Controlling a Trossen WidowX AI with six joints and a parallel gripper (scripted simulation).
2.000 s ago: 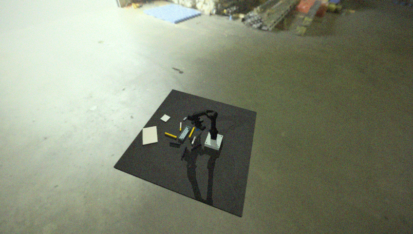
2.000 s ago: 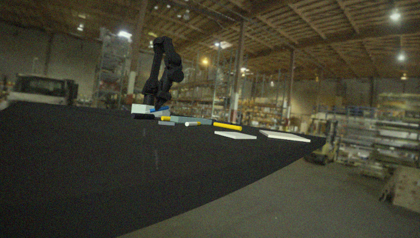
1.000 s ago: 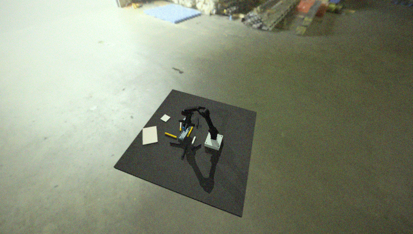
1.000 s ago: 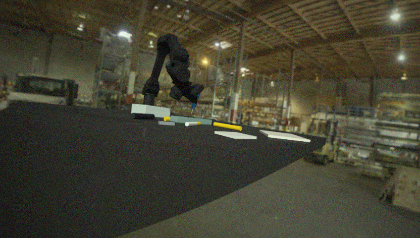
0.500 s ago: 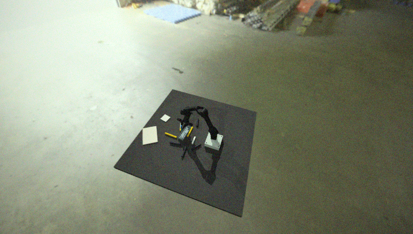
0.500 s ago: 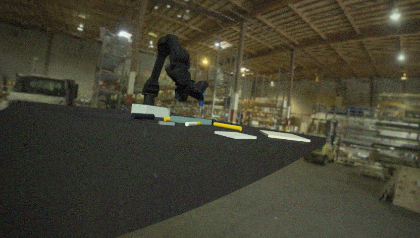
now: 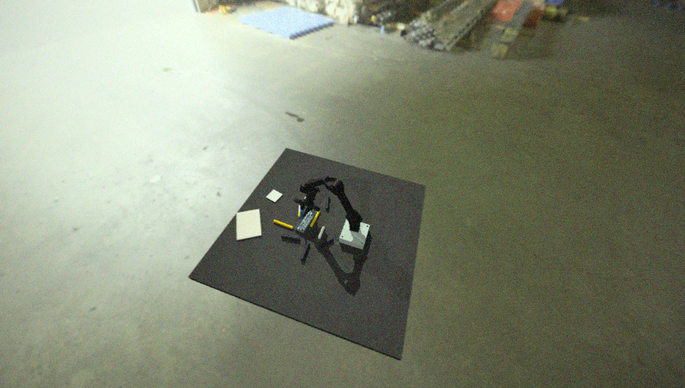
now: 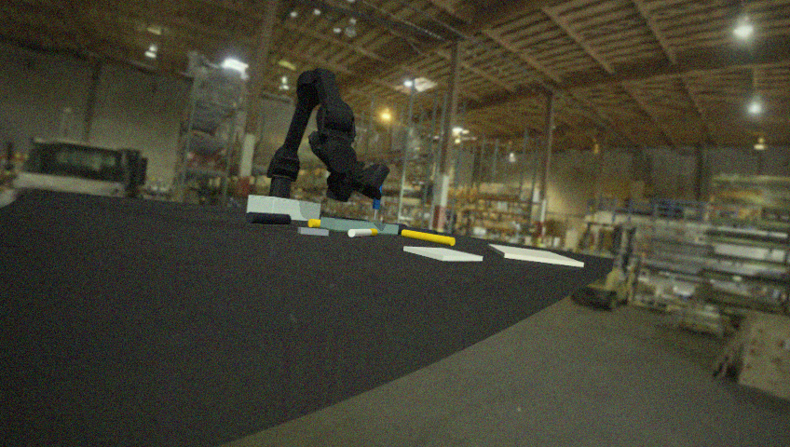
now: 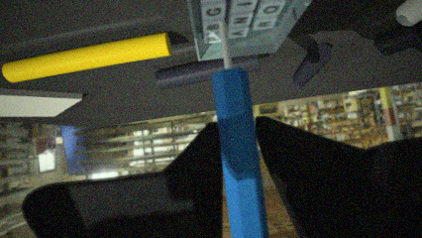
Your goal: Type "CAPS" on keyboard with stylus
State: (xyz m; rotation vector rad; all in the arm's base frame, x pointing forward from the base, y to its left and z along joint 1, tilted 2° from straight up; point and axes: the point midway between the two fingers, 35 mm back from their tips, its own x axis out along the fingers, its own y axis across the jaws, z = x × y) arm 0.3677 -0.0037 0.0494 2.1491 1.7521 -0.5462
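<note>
My gripper (image 8: 375, 189) (image 9: 236, 128) is shut on the blue stylus (image 8: 376, 203) (image 9: 234, 99), which points down with its thin pale tip out past the fingers. The pale teal keyboard (image 7: 306, 221) (image 8: 354, 225) (image 9: 269, 46) lies flat under the gripper. In the wrist view the tip overlaps the near end of the keyboard, beside several lettered keys. In the exterior view the tip is at or just above the keyboard's top; whether it touches a key I cannot tell. The key under the tip is partly hidden.
One yellow bar (image 7: 283, 224) (image 8: 428, 237) (image 9: 89, 57) lies off the keyboard's end, another (image 7: 314, 219) (image 8: 314, 223) along its side. A white marker (image 8: 361, 233), dark rods (image 7: 290, 238) (image 9: 188, 74), a white cylinder (image 7: 321, 232) (image 9: 410, 12) and two pale slabs (image 7: 248, 224) (image 7: 274, 196) lie around.
</note>
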